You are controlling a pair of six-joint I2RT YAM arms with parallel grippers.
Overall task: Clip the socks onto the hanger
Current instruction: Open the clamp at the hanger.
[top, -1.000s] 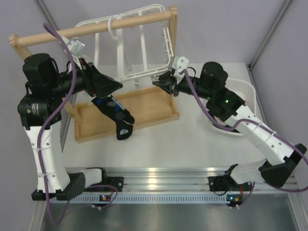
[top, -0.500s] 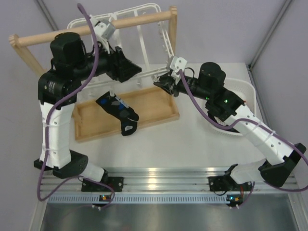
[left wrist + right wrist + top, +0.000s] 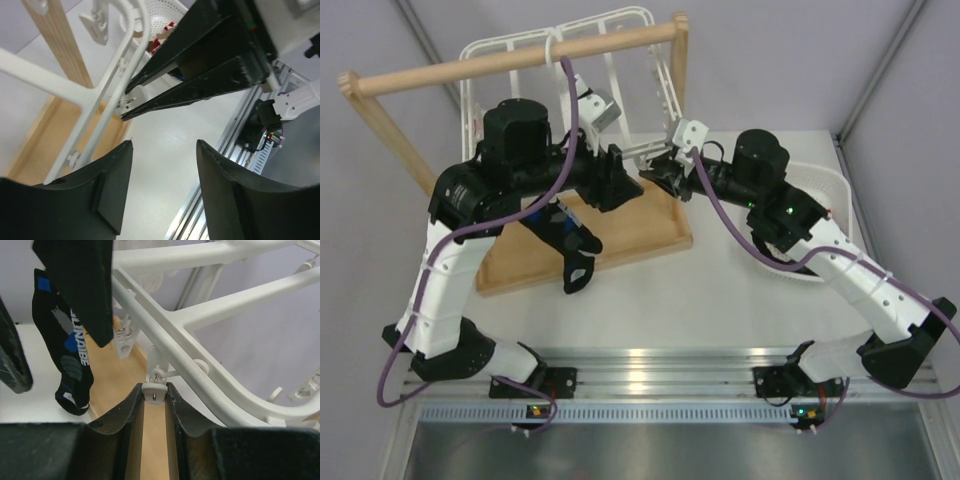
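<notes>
Sock (image 3: 69,365) dangling over wooden tray (image 3: 640,235); right hand (image 3: 654,174) clamped on clip (image 3: 154,390) of hanger (image 3: 200,315); left hand (image 3: 164,146) apart, empty.

White table (image 3: 705,295): wooden tray (image 3: 650,222), basket (image 3: 827,186)

Overhead view: bright, even, diffuse light from above. I see only faint, soft shadows under the arms on the table (image 3: 720,290). There is a strong glare streak on the metal rail (image 3: 640,358) at the near edge.

Left wrist view: the left fingers (image 3: 100,195) are dark, soft-edged and out of focus.

Right wrist view: the hanger (image 3: 165,320) bars are bright and slightly soft. The sock (image 3: 70,360) print is legible. The right fingers (image 3: 125,425) are underexposed.
</notes>
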